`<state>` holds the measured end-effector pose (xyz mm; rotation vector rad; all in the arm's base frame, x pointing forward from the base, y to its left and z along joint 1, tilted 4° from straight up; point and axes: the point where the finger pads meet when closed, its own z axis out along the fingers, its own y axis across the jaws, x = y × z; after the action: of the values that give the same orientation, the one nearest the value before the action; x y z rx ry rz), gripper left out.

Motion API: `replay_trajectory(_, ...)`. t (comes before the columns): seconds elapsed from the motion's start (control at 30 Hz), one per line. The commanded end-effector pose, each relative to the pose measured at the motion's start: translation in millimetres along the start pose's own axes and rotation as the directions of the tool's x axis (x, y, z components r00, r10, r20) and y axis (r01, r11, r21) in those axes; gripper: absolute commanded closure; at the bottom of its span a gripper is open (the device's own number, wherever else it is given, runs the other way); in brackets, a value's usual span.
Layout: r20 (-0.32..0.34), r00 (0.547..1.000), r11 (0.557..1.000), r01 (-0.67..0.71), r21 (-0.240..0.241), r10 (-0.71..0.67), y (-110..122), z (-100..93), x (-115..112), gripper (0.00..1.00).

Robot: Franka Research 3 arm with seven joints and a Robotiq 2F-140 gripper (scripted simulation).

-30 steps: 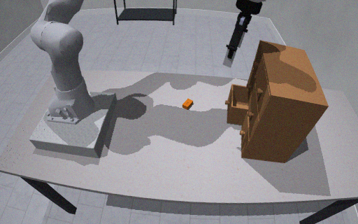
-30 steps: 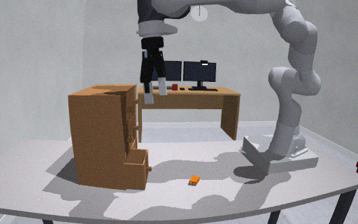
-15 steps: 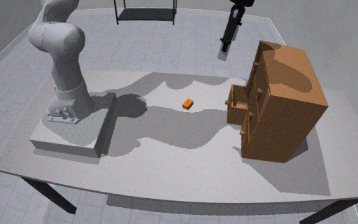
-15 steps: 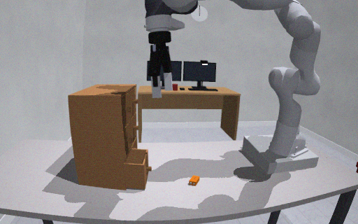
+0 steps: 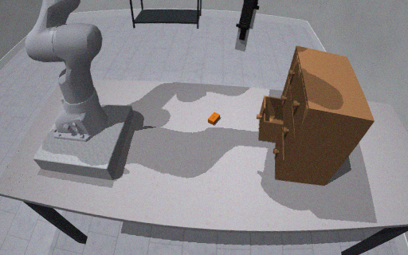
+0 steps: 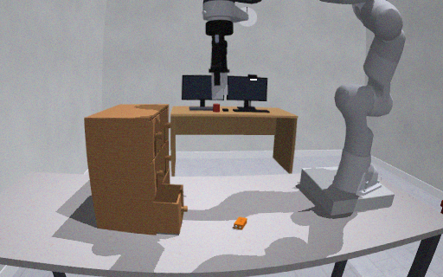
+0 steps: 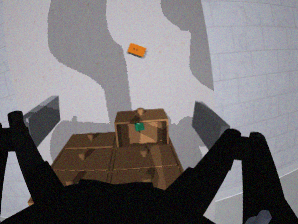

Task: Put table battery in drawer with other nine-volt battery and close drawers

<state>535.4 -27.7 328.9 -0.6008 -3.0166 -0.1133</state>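
Orange battery (image 5: 213, 118) (image 6: 240, 223) (image 7: 136, 50) lies on the table (image 5: 177, 199) (image 6: 218, 255) (image 7: 25, 40) in the top view, at seven o'clock from the claw (image 5: 241, 43) (image 6: 218, 85) (image 7: 125, 110) and well apart from it. At three o'clock from the battery, a low drawer (image 5: 270, 130) (image 6: 170, 217) (image 7: 142, 115) sticks out of the brown chest (image 5: 330, 84) (image 6: 123, 173) (image 7: 87, 160).

In the exterior view, the claw hangs high above the table, with the battery far below it at about six o'clock. The open drawer sits at nine o'clock from the battery, apart from it.

In the wrist view, the claw's fingers stand wide open, holding nothing. The battery shows at twelve o'clock, beyond the open drawer, in which a small green thing (image 7: 140, 127) is visible.
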Motion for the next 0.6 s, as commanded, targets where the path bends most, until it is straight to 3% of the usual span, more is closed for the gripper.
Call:
replay_trajectory(0.0, 0.034, 0.997, 0.998, 0.070, 0.004, -0.070, -4.1, -11.4, 14.3, 0.00)
replay_trajectory(0.57, 0.050, 0.993, 0.994, 0.110, 0.003, -0.110, -5.8, -26.2, 30.5, 0.00)
